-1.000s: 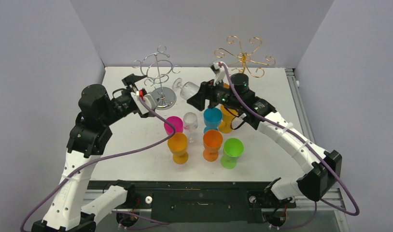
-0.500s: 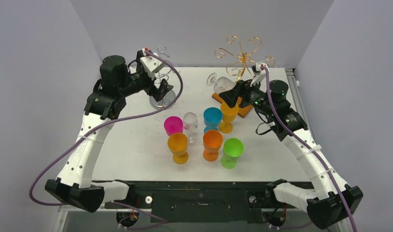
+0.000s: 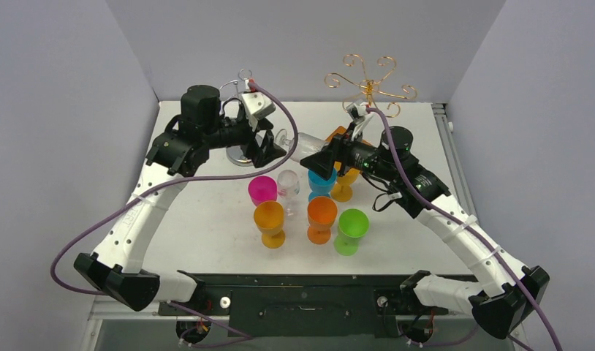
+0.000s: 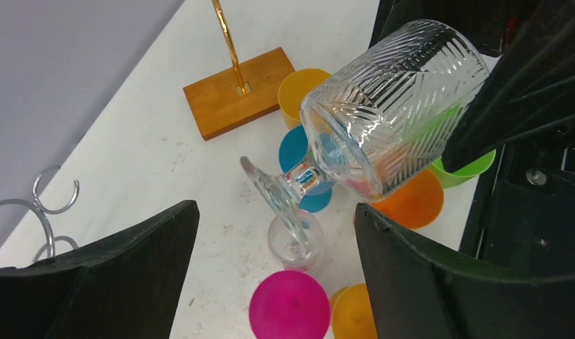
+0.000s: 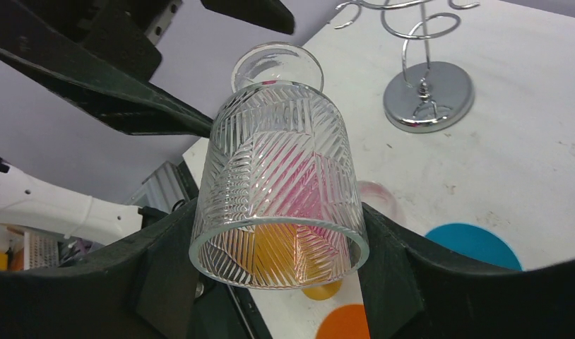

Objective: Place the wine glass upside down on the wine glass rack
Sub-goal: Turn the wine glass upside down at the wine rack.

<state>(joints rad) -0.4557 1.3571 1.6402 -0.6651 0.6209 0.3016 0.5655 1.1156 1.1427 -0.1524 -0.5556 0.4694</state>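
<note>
My right gripper (image 3: 316, 155) is shut on the bowl of a clear cut-glass wine glass (image 3: 294, 145). It holds the glass on its side above the table, foot pointing left. In the right wrist view the bowl (image 5: 279, 191) sits between my right gripper's fingers (image 5: 279, 244). My left gripper (image 3: 271, 150) is open, and the glass's foot (image 4: 270, 194) lies just ahead of its tips (image 4: 276, 219). The silver rack (image 3: 238, 156) is partly hidden behind the left arm. The gold rack (image 3: 368, 89) stands at the back right on a wooden base (image 4: 235, 92).
Upright glasses stand in a cluster under the grippers: magenta (image 3: 262, 189), small clear (image 3: 288, 181), blue (image 3: 321, 178), yellow (image 3: 343, 179), two orange (image 3: 270, 218) (image 3: 321, 213) and green (image 3: 352, 223). The silver rack's base (image 5: 426, 92) shows in the right wrist view.
My right gripper has carried the glass from near the gold rack leftward to mid-table. My left arm has swung right from the silver rack, so its open gripper meets the glass's foot.
</note>
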